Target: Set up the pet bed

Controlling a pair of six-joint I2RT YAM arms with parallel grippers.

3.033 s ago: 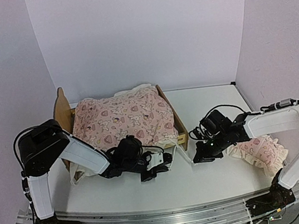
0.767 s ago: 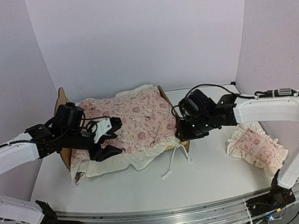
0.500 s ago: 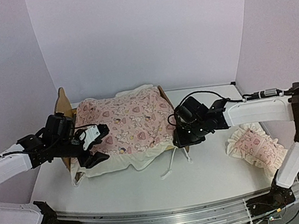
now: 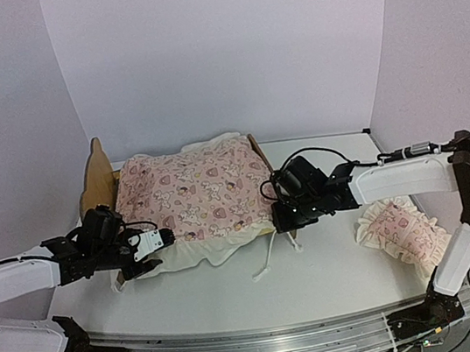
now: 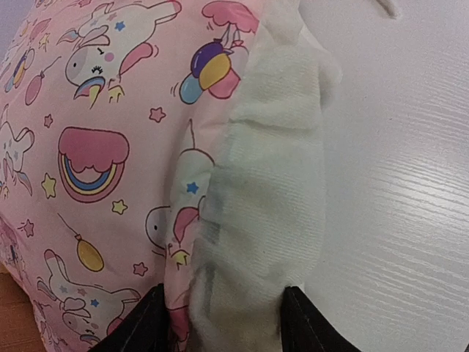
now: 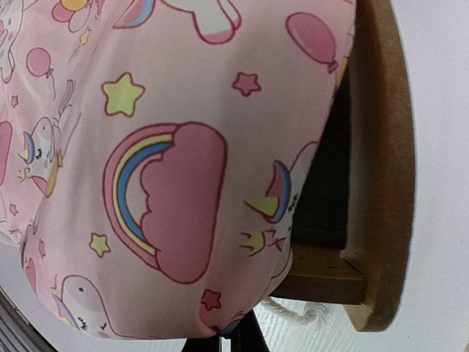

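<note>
The pale-wood pet bed (image 4: 94, 178) stands at the table's back left, its headboard on the left. A pink printed quilt (image 4: 197, 190) with a cream underside covers it. My left gripper (image 4: 158, 243) is at the quilt's near left corner; in the left wrist view its fingers (image 5: 146, 323) stand open on either side of the bunched cream edge (image 5: 264, 198). At the bed's foot my right gripper (image 4: 281, 219) is shut on the quilt's near right corner (image 6: 220, 293). The wooden footboard (image 6: 381, 147) and the dark fabric base (image 6: 330, 191) show just beside it.
A ruffled pink pillow (image 4: 403, 235) lies on the table to the right of the bed, under the right arm. A white cord (image 4: 266, 262) trails from the quilt onto the table in front of the bed. White walls close in the back and both sides.
The left gripper has moved up and left along the quilt's front edge to its near left corner. The right gripper has moved in to the foot corner and closed on the quilt.
</note>
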